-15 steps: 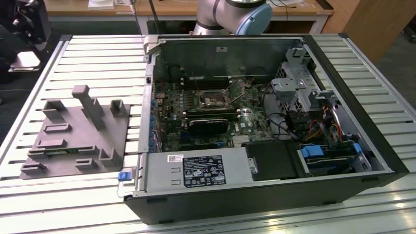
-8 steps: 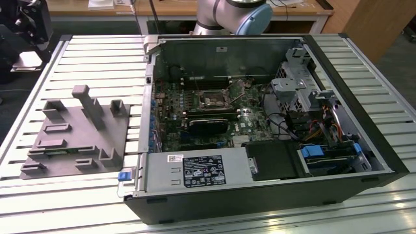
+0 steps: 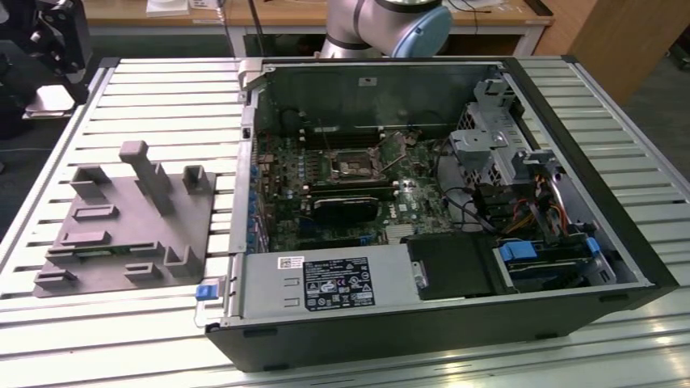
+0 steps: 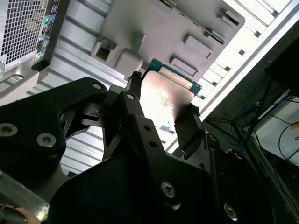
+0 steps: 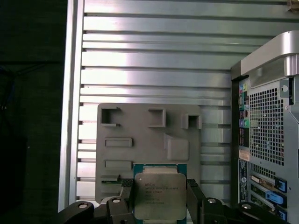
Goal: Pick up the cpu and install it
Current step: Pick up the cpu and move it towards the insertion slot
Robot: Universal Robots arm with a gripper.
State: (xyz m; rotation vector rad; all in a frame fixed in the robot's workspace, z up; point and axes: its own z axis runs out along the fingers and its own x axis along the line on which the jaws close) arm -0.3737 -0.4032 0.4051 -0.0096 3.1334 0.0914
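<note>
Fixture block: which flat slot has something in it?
The slot beside the held cpu, showing a green strip; the other two slots are bare.

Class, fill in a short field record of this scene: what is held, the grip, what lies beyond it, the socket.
Held: cpu
Grip: gripper mostly open, fingers on two opposite edges of the cpu
Beyond it: grey fixture block on the slatted table
Socket: socket on the motherboard inside the open computer case
</note>
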